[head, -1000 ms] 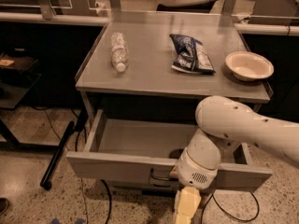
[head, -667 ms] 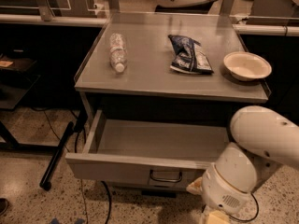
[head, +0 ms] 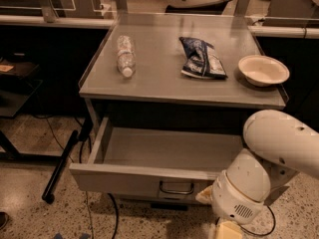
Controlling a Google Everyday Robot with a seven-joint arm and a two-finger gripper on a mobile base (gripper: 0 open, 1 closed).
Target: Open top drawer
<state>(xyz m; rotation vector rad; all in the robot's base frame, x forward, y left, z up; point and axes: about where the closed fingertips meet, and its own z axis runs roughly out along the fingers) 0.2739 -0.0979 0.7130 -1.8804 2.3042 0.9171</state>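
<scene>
The top drawer (head: 134, 179) is a wide grey metal drawer under the table top. It stands pulled far out, and its inside (head: 169, 148) shows nothing in it. Its small dark loop handle (head: 176, 187) sits at the centre of the front. My white arm (head: 279, 143) curves down at the lower right, in front of the drawer's right end. My gripper (head: 227, 230) is a cream part at the bottom edge, below and right of the handle and apart from it, mostly cut off by the frame.
On the grey table top (head: 164, 83) lie a clear plastic bottle (head: 124, 55), a dark blue chip bag (head: 201, 58) and a white bowl (head: 263, 69). A black pole (head: 62, 166) leans on the floor at the left. Cables run under the drawer.
My arm has swung right, away from the drawer handle. The gripper has left the handle. The drawer stays pulled out.
</scene>
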